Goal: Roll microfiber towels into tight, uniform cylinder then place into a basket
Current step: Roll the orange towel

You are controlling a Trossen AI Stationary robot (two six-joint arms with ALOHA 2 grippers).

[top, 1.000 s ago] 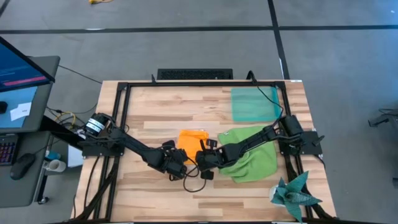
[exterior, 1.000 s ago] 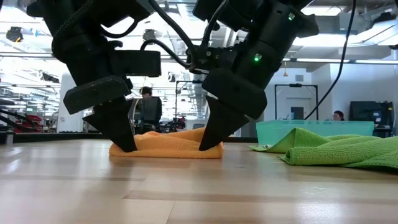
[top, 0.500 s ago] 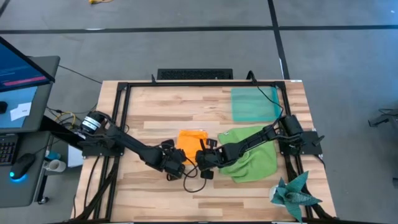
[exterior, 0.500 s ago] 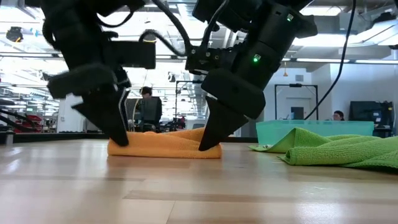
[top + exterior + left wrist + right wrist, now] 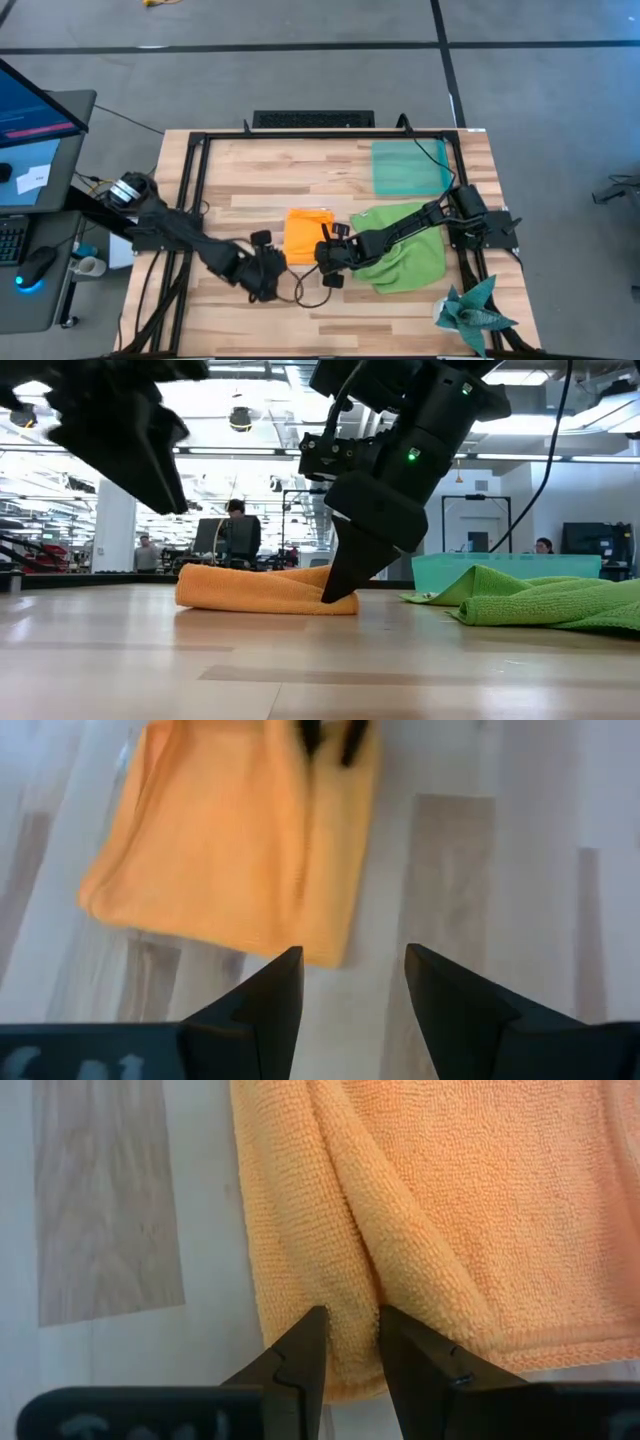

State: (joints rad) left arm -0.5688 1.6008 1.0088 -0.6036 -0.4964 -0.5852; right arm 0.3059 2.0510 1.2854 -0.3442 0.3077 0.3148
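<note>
Two cloths lie on the tabletop [image 5: 250, 190]: the folded orange towel [image 5: 308, 230] at the middle, the crumpled green towel [image 5: 405, 255] just beside it, toward the basket [image 5: 408, 168]. Right gripper [image 5: 348, 1342] pinches a ridge of the orange towel's edge between narrow fingers. Left gripper [image 5: 350, 982] hangs lifted off the orange towel, apart from it, fingers spread and empty.
</note>
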